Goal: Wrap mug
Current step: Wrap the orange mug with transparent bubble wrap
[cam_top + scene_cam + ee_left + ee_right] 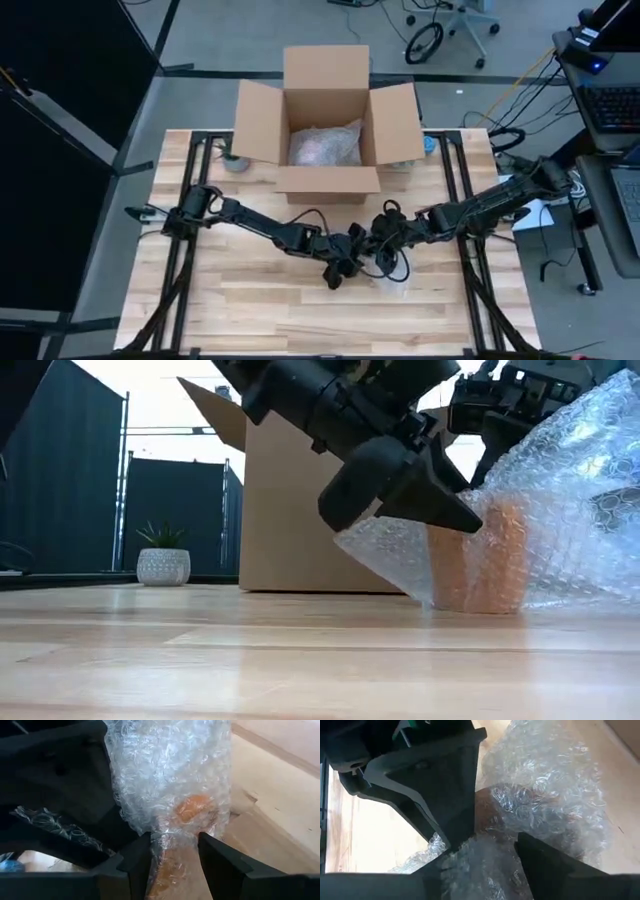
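Item: orange mug [492, 555], mid-table before the cardboard box [327, 120], swathed in soft, slippery bubble wrap [560, 510]; probably breakable; my left gripper [172, 857] parted astride it, right gripper [487, 847] apparently pinching wrap; hold by sheet edges.

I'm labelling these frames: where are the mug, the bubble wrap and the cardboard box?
mug [492, 560]: low view, its orange side showing through the wrap.
bubble wrap [585, 470]: low view, the upper right fold.
cardboard box [327, 70]: high view, the rear flap.
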Robot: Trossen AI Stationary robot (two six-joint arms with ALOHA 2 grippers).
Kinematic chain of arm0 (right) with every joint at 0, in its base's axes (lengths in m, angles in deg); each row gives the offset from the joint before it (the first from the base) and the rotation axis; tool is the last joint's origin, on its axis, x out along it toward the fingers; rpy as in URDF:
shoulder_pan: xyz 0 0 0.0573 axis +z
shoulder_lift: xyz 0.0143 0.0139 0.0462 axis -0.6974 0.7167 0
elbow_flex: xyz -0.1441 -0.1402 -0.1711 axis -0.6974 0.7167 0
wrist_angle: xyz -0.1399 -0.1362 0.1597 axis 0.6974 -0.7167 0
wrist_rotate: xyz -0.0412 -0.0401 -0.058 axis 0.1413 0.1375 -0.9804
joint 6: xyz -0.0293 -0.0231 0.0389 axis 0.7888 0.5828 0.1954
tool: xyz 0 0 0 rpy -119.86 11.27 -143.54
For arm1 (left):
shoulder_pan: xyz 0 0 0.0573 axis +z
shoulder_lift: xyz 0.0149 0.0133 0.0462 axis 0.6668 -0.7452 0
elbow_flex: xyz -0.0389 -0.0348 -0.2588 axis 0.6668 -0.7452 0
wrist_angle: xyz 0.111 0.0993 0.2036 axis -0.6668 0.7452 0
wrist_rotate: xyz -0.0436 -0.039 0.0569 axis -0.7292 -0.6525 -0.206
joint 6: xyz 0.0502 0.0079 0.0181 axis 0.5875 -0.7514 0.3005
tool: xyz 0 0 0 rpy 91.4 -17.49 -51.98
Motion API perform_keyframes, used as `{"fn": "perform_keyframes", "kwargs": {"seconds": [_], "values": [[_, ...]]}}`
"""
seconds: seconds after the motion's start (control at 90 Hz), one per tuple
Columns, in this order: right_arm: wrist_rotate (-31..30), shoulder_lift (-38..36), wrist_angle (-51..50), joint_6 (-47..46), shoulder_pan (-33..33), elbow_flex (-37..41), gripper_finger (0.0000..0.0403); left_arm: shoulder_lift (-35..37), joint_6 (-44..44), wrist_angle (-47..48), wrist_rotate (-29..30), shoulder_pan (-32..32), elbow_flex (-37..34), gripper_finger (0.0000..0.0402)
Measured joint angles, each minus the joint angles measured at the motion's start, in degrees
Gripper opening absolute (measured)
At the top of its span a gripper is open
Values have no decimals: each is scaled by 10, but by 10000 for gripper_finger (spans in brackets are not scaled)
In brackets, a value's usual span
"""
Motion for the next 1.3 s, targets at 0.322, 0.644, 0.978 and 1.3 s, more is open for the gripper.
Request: {"fn": "perform_keyframes", "kwargs": {"seconds": [0.322,0.644,0.978,1.3], "values": [[6,-3,-3,14,0,0,141,0,-8,6,-26,5,0,149],[21,-48,-15,4,-6,-6,142,-38,-20,-6,-75,9,7,150],[7,-97,-80,43,-7,-53,142,-43,-24,0,-86,12,6,150],[-41,-78,-179,52,8,-64,127,-42,-24,-5,-85,12,4,150]]}}
